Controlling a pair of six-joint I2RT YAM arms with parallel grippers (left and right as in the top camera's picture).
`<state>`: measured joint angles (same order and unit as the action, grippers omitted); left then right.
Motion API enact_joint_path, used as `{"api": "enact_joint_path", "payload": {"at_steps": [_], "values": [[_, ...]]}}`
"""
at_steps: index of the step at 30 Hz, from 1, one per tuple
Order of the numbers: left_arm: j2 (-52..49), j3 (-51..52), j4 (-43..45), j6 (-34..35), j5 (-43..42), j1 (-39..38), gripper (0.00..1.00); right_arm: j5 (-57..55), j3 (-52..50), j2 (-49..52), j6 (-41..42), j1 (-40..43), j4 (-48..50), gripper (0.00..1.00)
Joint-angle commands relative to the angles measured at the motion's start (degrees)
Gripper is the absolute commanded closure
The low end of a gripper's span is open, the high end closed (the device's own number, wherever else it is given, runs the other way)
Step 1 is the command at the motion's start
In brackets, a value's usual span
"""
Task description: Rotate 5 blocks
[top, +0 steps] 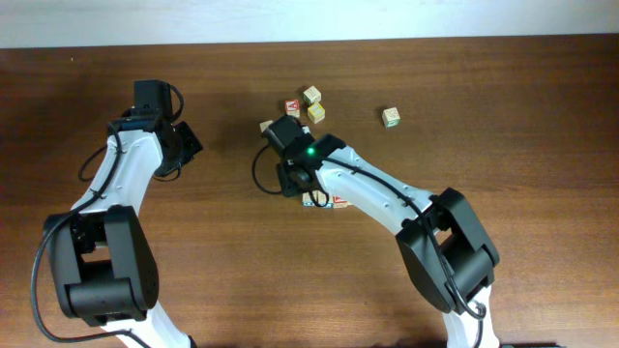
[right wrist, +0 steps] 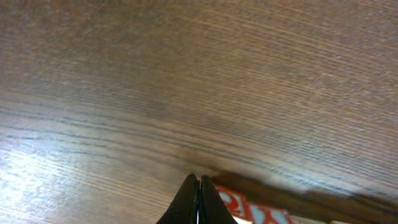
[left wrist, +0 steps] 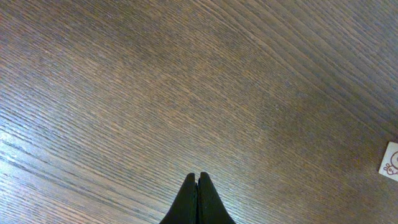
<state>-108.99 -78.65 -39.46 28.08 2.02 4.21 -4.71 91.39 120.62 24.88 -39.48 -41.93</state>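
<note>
Several small pale-wood blocks lie on the wooden table. A red-faced block (top: 292,106), a plain-topped block (top: 311,95) and a green-faced block (top: 391,117) sit at the back. Another block (top: 266,127) peeks out beside the right wrist. A few printed blocks (top: 314,200) (top: 340,201) lie under the right forearm. My right gripper (top: 298,188) (right wrist: 199,178) is shut and empty, tips just left of a red-printed block (right wrist: 252,210). My left gripper (top: 190,141) (left wrist: 198,176) is shut and empty over bare wood, with one block (left wrist: 390,160) at the view's right edge.
A cube with a yellowish face (top: 316,113) sits among the back blocks. The right arm (top: 387,198) stretches across the table's middle. The table's back edge (top: 309,43) runs just behind the blocks.
</note>
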Motion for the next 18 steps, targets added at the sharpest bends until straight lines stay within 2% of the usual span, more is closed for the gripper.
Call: {"api": "enact_joint_path", "payload": {"at_steps": [1, 18], "values": [[-0.9, -1.1, -0.1, -0.8, 0.8, 0.1, 1.00, 0.0, 0.8, 1.0, -1.6, 0.5, -0.1, 0.96], [-0.9, -1.1, -0.3, -0.8, 0.8, 0.0, 1.00, 3.0, 0.8, 1.4, -2.0, 0.5, -3.7, 0.96]]}}
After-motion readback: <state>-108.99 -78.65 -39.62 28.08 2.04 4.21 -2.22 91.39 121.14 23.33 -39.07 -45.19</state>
